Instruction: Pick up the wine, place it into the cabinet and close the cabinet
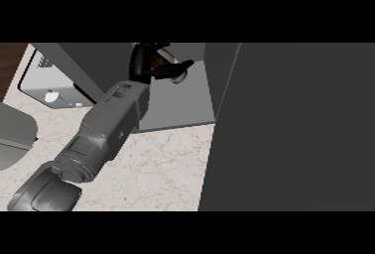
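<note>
Left black hand (150, 63) holds its fingers open beside the dark wine bottle (176, 75), which stands inside the open grey cabinet (183, 106). Its grey forearm (106, 126) stretches over the pale marbled surface (161, 168), beside the large dark cabinet door (293, 129).

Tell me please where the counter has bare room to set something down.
The marble counter is bare between the left forearm and the dark cabinet door, below the cabinet. A smaller patch lies left of the forearm. Up at the cabinet it is crowded: the left hand is open beside the wine.
</note>
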### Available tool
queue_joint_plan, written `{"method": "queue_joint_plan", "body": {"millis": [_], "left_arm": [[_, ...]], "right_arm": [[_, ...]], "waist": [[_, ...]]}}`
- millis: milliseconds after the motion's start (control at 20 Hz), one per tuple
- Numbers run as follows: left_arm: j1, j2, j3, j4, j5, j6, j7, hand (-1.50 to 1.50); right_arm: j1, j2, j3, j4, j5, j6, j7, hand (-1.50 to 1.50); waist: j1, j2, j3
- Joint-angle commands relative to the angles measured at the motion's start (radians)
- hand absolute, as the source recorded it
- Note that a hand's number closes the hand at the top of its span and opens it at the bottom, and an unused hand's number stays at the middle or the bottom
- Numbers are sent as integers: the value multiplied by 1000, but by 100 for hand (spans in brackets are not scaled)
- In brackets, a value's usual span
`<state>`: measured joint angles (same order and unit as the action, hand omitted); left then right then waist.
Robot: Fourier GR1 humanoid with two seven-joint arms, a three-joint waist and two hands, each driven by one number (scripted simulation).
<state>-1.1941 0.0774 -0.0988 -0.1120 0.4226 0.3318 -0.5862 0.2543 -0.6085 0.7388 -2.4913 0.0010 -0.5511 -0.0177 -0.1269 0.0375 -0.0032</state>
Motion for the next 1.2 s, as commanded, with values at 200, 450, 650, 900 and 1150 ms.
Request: {"method": "queue_joint_plan", "body": {"millis": [200, 450, 650, 900, 1150], "left_arm": [[-32, -55, 49, -47, 40, -128, -56, 150], [-43, -57, 61, -46, 48, -223, -35, -150], [-67, -43, 59, -53, 42, -239, 3, -150], [-19, -77, 49, -84, 53, -227, -15, -150], [38, -77, 30, -150, 69, -280, 14, -150]], "right_arm": [[55, -29, -9, -138, -39, -6, 52, -150], [72, -46, -11, -180, -27, -19, 81, -150], [80, -72, -19, -221, -1, -34, 105, -150], [101, -73, 15, -231, 36, -65, 119, -150], [96, -75, -55, -218, -20, -75, 120, -150]], "waist": [[31, -14, 2], [48, -20, 2], [63, -28, 2], [72, -37, 2], [100, -41, 2]]}}
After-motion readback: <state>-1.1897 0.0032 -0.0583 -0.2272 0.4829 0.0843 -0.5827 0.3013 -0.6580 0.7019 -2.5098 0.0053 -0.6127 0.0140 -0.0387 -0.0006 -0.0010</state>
